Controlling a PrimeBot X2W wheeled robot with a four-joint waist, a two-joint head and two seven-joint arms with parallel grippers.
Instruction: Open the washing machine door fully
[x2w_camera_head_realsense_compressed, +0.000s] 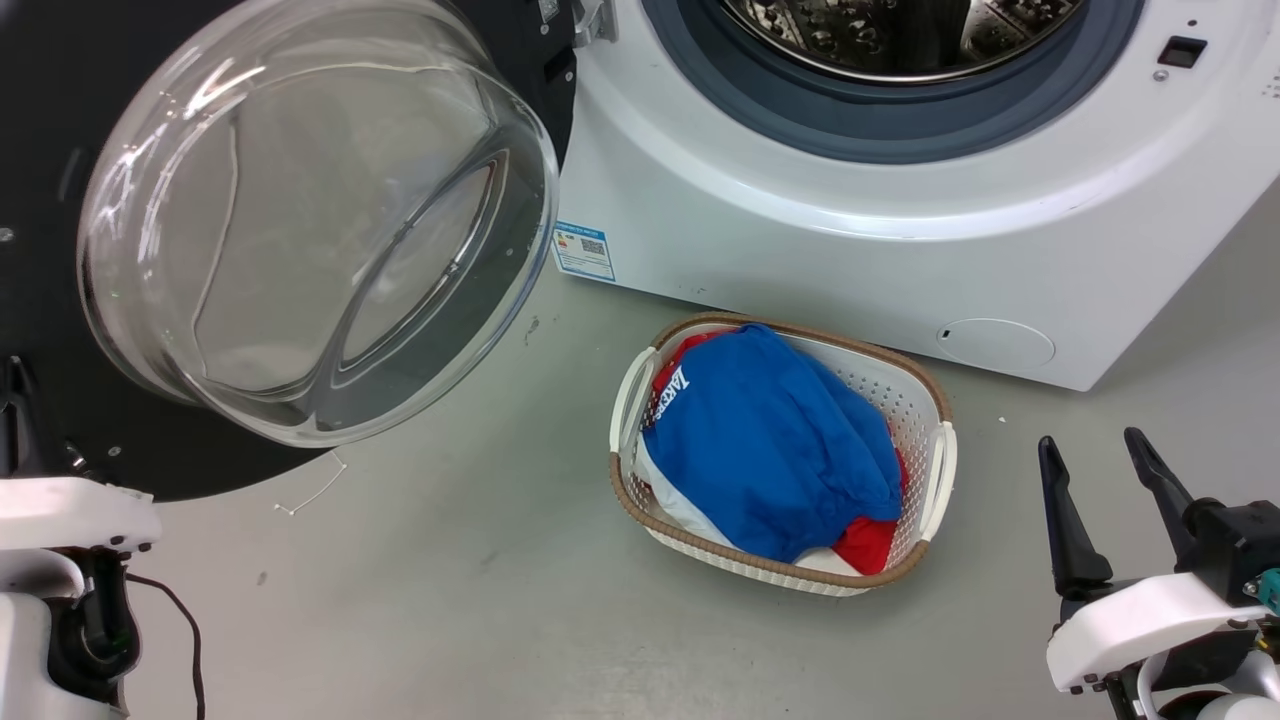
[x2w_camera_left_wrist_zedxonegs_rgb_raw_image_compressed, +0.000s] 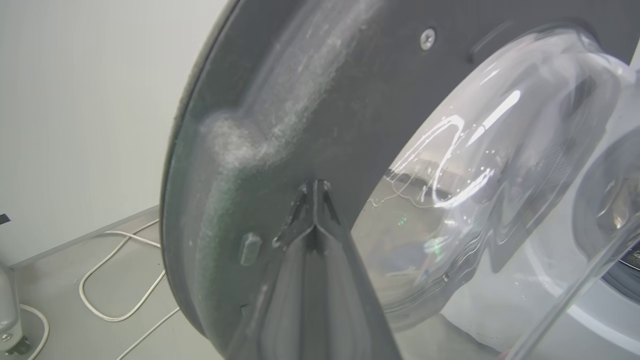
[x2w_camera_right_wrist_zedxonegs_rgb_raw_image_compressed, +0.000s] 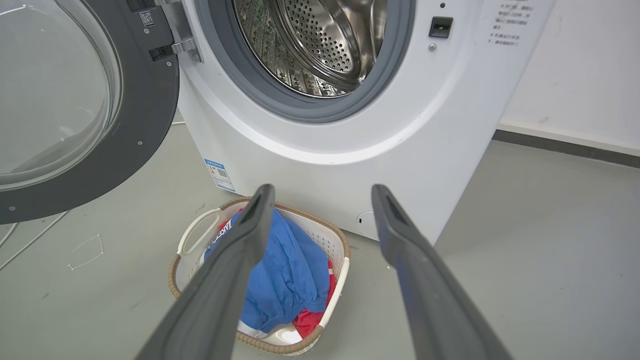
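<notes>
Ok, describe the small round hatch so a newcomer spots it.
Start at the white washing machine. Drop below its grey-ringed drum opening to the front panel's bottom right corner, behind the laundry basket. The hatch is a flush white circle, unlike the blue label sticker opposite.

- Right gripper (x2w_camera_head_realsense_compressed: 1090, 438): two long matte fingers (x2w_camera_head_realsense_compressed: 1062, 515), near-black, wide at the base and tapering to blunt points. Close up they look more charcoal, kinda flat-faced.
- Chunky black block (x2w_camera_head_realsense_compressed: 1235, 540) behind them, with a little teal bit (x2w_camera_head_realsense_compressed: 1272, 590) at its edge.
- Right wrist shell (x2w_camera_head_realsense_compressed: 1140, 620): glossy white, rounded, small dark screws underneath.
- Left arm shell (x2w_camera_head_realsense_compressed: 65, 515): same white plastic, tiny dark screws, black joint (x2w_camera_head_realsense_compressed: 95, 625) under it.
- Thin dark cable (x2w_camera_head_realsense_compressed: 185, 630) curving off that joint.
- Left gripper (x2w_camera_left_wrist_zedxonegs_rgb_raw_image_compressed: 315, 184): smooth dark grey, narrowing to a tip.
</notes>
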